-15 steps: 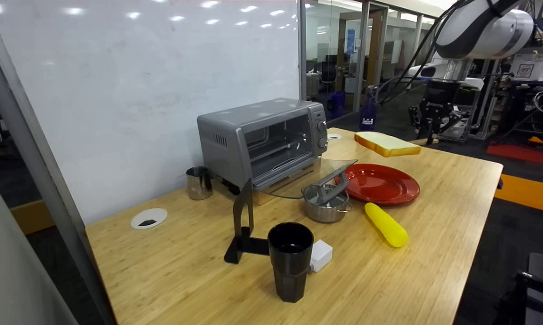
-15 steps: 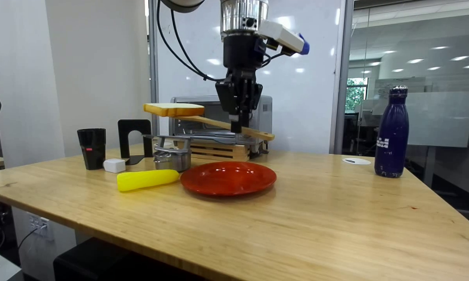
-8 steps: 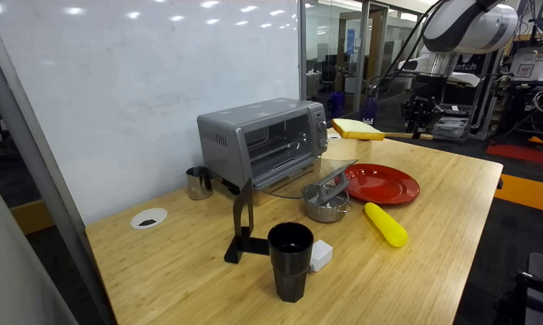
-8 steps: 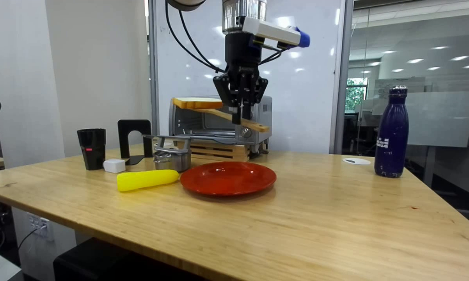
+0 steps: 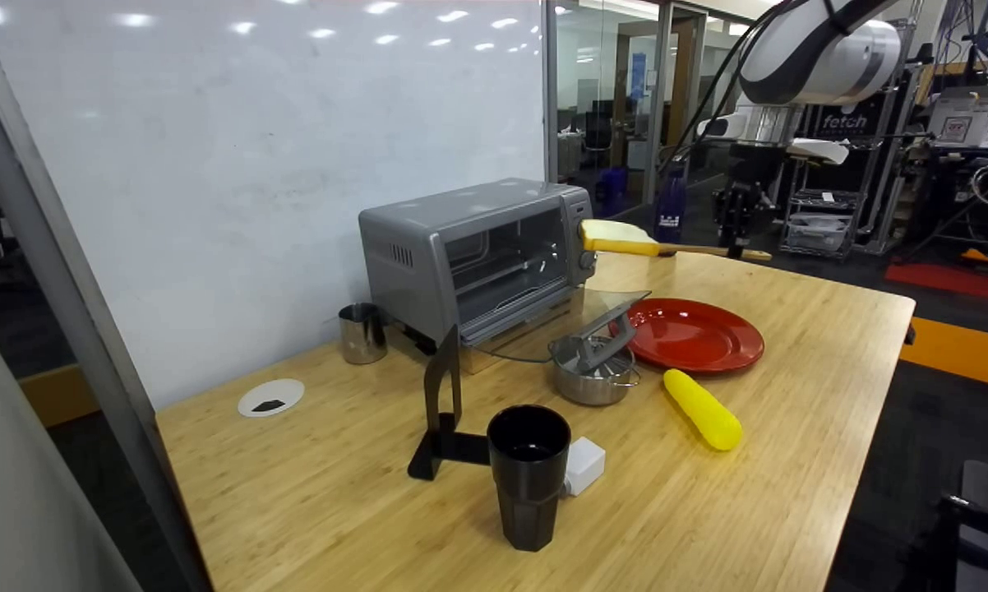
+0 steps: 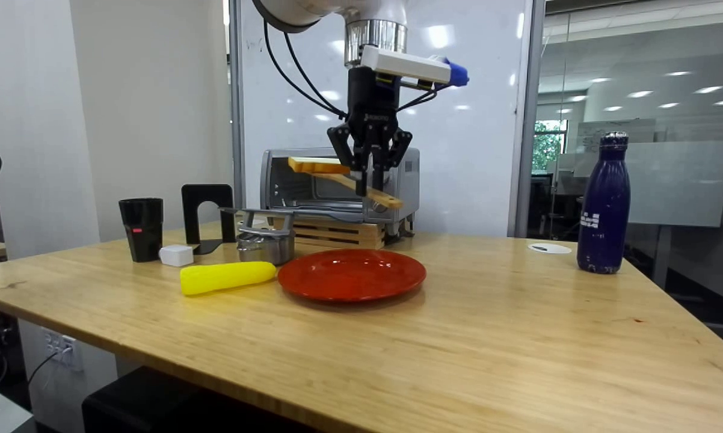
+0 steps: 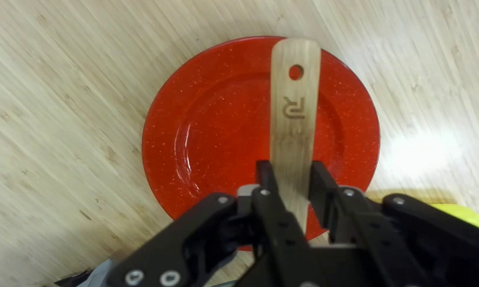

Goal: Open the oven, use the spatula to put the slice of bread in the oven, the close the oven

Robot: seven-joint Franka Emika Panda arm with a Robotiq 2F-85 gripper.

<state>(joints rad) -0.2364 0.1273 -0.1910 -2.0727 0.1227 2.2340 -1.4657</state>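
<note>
One spatula (image 7: 294, 119) in the tool (image 7: 291, 170), one slice of bread (image 6: 318, 165) near the tool, one plate (image 7: 223, 131) below it. Apart from the tool, one each: oven (image 5: 477, 205), crate (image 6: 352, 234), pot (image 5: 595, 387), yellow object (image 5: 702, 409), cup (image 5: 528, 485), bookend (image 6: 207, 192), pitcher (image 5: 362, 335), block (image 5: 584, 466), bottle (image 6: 604, 207). White discs (image 5: 269, 393): two.

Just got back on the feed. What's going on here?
The gripper is closed on the handle of the wooden spatula and holds it in the air; the wrist view shows the red plate below. The slice of bread lies on the spatula's far end, outside the oven. The glass door is open, swung down with its handle above a steel pot. Loading the bread and closing up remain.
</note>
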